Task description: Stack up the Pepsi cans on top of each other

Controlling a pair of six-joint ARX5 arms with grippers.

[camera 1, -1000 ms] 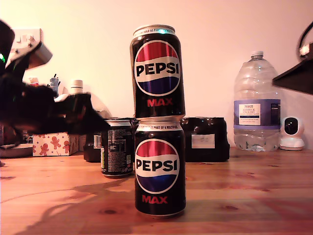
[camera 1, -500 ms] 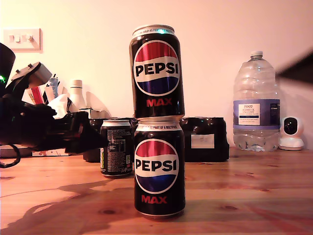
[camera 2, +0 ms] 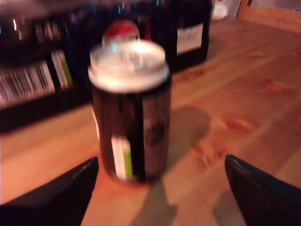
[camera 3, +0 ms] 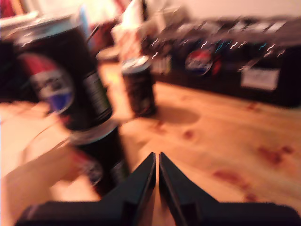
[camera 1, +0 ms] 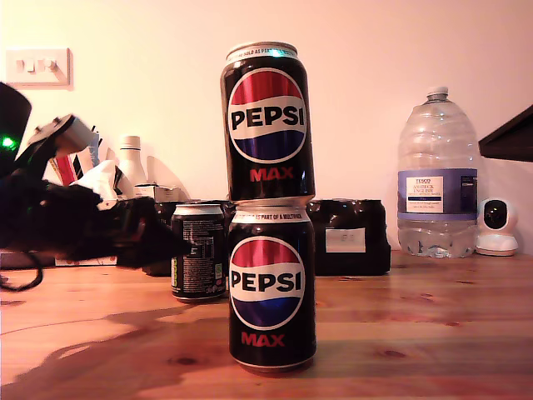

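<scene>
Two Pepsi cans stand stacked at the table's middle, the upper can (camera 1: 267,121) upright on the lower can (camera 1: 271,287). A third Pepsi can (camera 1: 198,251) stands on the table behind them, toward the exterior view's left, its small-print side showing. My first gripper (camera 1: 169,241) reaches in from the exterior view's left, just short of that can. In the first wrist view this can (camera 2: 129,113) stands ahead of the open gripper (camera 2: 160,188), apart from both fingers. My second gripper (camera 3: 156,181) is shut on nothing, with the blurred stack (camera 3: 70,80) to one side of it.
A shrink-wrapped black multipack (camera 1: 350,236) lies behind the cans. At the exterior view's right stand a large water bottle (camera 1: 437,179) and a small white camera (camera 1: 497,227). A dark arm part (camera 1: 508,137) juts in at that view's right edge. Clutter and a white bottle (camera 1: 129,162) sit behind the first arm.
My first arm has come down and forward toward the third can. The dark arm part at the exterior view's right edge has shifted. The stack has stayed still.
</scene>
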